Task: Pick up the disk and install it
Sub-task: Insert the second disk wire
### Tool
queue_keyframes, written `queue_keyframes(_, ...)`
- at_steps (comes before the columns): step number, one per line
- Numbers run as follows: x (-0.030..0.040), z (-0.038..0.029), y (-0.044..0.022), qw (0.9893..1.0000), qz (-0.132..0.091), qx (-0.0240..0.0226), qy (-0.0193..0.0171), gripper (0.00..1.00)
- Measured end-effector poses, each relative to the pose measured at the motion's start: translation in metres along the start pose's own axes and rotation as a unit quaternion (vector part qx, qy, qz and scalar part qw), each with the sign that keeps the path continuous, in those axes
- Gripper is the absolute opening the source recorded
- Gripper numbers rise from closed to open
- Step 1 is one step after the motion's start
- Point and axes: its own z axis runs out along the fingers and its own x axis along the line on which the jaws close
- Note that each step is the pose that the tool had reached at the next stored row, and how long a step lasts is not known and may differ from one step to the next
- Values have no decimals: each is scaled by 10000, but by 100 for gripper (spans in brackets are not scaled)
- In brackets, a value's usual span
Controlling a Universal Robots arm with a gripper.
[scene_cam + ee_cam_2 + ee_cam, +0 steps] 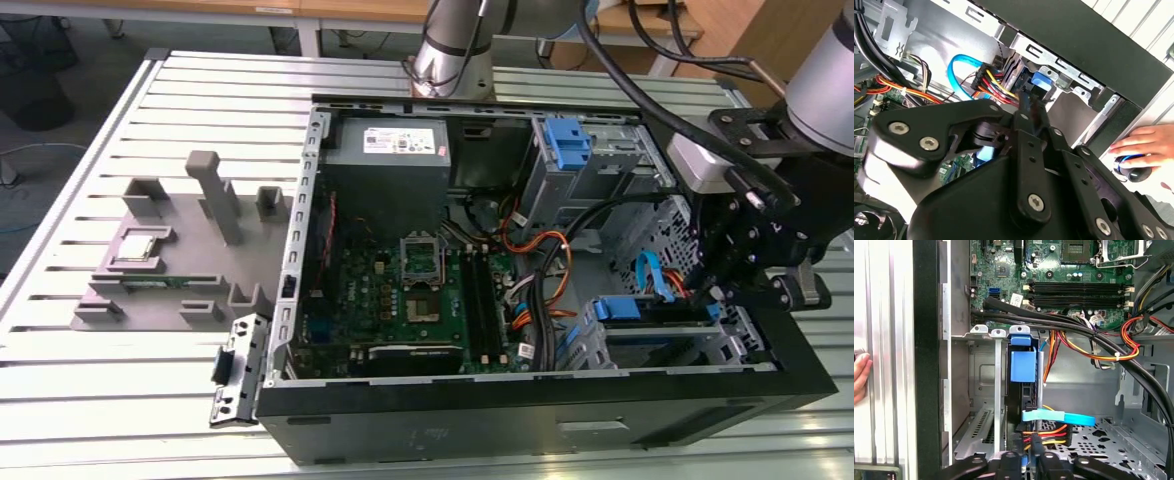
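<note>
Nearest the wrist, the pincer (1026,460) sits right at the back edge of the disk (1023,390), which stands on edge in the drive cage (985,405) at about 4 o'clock in the open computer case (534,395) in the exterior view. I honestly can't tell if it's clenched or released. Looks like the install step, with the disk mostly seated, so any further push wants to go straight along the slot, clear of the blue cable (1064,417); further off is the motherboard (1074,285).

Your black end effector (747,275) hangs at the exterior view's right edge, wrist angled downward. In the second wrist view, its black linkage (1019,165) sits lower centre, with a person's hand (1141,145) at the right edge.
</note>
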Motion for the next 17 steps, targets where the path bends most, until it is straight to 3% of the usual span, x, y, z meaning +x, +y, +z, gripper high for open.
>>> queue_keyframes(1, 0, 0, 0, 10000, 0, 0, 0, 17)
queue_keyframes(2, 0, -1, 0, 10000, 0, 0, 0, 23)
queue_keyframes(7, -10, -3, 0, 10000, 0, 0, 1, 23)
queue_keyframes(17, -9, -90, -8, 10000, 0, 0, -1, 23)
